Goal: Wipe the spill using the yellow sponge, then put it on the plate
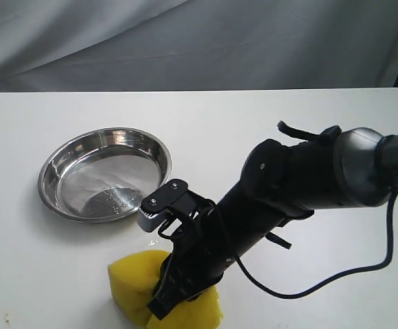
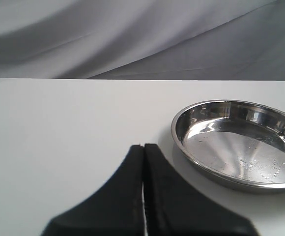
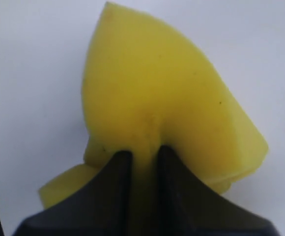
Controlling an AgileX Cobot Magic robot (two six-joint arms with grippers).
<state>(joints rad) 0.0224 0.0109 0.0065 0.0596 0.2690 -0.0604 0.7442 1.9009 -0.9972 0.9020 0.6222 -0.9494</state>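
The right claw (image 3: 143, 156) is pinching the thick bright yellow foam sponge (image 1: 132, 279). The squashed foam bulges out between its two black fingers (image 3: 118, 187). The sponge lies against the white desk (image 1: 41, 274) at the near edge of the exterior view, close to the round shiny stainless-steel plate (image 1: 62, 164) but not touching it. The left claw (image 2: 143, 147) is pressed together, holding nothing, with the plate nearby.
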